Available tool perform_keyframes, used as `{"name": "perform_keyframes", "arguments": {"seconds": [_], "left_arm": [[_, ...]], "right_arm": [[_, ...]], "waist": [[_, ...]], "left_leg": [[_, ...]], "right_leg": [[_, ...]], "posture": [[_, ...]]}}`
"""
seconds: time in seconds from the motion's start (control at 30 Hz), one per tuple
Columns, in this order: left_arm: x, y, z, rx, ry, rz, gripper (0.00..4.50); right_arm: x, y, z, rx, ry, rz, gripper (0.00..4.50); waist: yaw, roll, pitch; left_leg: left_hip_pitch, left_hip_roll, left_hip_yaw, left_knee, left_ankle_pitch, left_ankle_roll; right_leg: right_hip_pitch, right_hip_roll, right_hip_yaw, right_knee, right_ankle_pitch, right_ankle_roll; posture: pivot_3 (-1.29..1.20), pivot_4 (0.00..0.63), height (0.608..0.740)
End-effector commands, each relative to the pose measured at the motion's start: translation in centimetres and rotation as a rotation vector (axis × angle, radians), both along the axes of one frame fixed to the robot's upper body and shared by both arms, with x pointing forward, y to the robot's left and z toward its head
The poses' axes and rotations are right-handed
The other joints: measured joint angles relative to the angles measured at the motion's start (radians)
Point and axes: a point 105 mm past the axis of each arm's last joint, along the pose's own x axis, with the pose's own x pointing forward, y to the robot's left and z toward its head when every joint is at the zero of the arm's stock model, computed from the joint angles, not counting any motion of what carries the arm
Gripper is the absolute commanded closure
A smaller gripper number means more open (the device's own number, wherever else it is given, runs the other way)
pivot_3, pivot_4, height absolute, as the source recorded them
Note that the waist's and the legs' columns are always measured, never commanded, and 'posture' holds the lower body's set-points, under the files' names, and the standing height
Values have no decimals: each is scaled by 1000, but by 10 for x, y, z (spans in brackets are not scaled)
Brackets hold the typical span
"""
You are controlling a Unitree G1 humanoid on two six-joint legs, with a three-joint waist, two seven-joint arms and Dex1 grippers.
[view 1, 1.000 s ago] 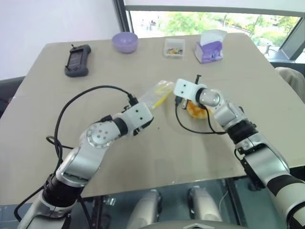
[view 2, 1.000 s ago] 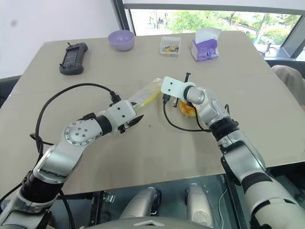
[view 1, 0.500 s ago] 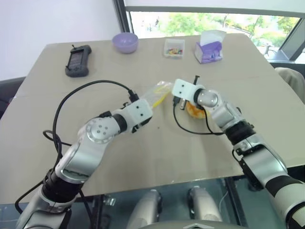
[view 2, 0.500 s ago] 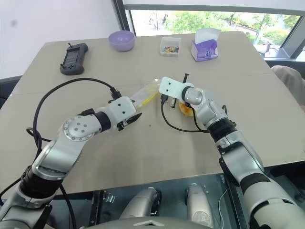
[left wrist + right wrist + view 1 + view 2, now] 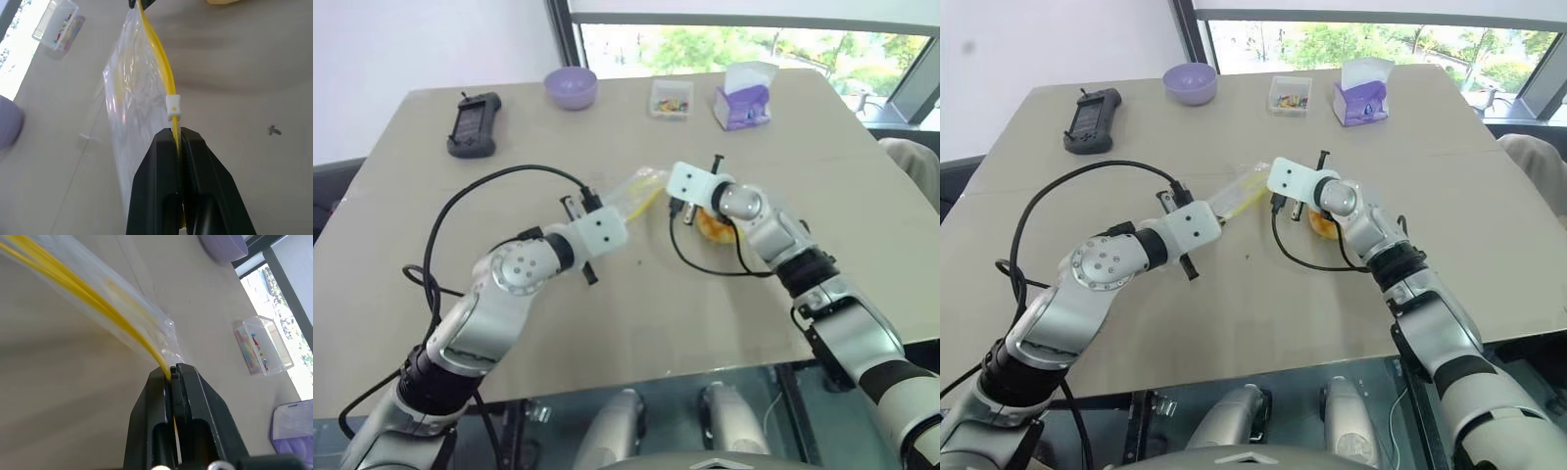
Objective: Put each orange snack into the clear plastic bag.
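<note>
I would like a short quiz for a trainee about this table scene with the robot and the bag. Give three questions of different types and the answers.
1. True or false: both hands are shut on the bag's yellow strip.
2. Where is the snack? A) inside the bag B) on the table under the right arm C) in the purple bowl
3. Fill in: the dark handheld device lies near the table's far ____ corner.

Key
1. True: the left hand and right hand each pinch the bag.
2. B: the snack lies on the table, outside the bag; the bowl stands far off.
3. Left: the device.
</note>
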Motion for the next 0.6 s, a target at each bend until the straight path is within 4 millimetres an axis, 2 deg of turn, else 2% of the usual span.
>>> {"name": "perform_keyframes", "arguments": {"seconds": [0.03, 0.17, 0.2, 0.4, 0.43, 0.47, 0.53, 0.6], "left_arm": [[9, 11, 18, -11, -100, 4, 4500], [20, 24, 23, -36, -134, 8, 4500], [24, 28, 24, -40, -139, 14, 4500], [43, 45, 29, 3, -186, -3, 4500], [45, 46, 30, 3, -191, -6, 4500], [47, 47, 30, 8, -194, -12, 4500], [49, 46, 30, 17, -205, -24, 4500], [50, 46, 29, 29, -218, -37, 4500]], "right_arm": [[-7, 3, 12, 51, 0, 45, 3897], [-12, 4, 18, 123, -3, 71, 2342], [-16, 5, 18, 146, 21, 88, 1811], [-36, 1, 30, 280, 89, 129, 1811], [-38, 1, 34, 308, 98, 128, 2361], [-40, 2, 37, 331, 106, 130, 2657], [-44, 9, 44, 393, 119, 137, 3676], [-47, 16, 49, 431, 122, 139, 4472]], "waist": [[0, 0, 0], [0, 0, 0], [0, 0, 0], [2, 0, 0], [2, 0, 0], [1, 0, 0], [0, 0, 0], [-2, 0, 0]], "left_leg": [[0, 0, 0, 0, 0, 0], [0, 0, 0, 0, 0, 0], [0, 0, 0, 0, 0, 0], [0, 0, 0, 1, 0, 0], [0, 0, 0, 1, 0, 0], [0, 0, 0, 1, 0, 0], [0, 0, 0, 1, 0, 0], [0, 0, 0, 1, 0, 0]], "right_leg": [[0, 0, 0, 0, 0, 0], [0, 0, 0, 0, 0, 0], [0, 0, 0, 0, 0, 0], [0, -1, 0, 0, 0, 0], [0, -1, 0, 0, 0, 0], [0, -1, 0, 1, 0, 0], [0, -1, 0, 1, 0, 0], [0, -1, 0, 1, 0, 0]], "posture": [[0, 150, 740], [0, 150, 740], [0, 150, 740], [0, 150, 740], [0, 150, 740], [0, 150, 740], [0, 150, 740], [0, 150, 740]]}}
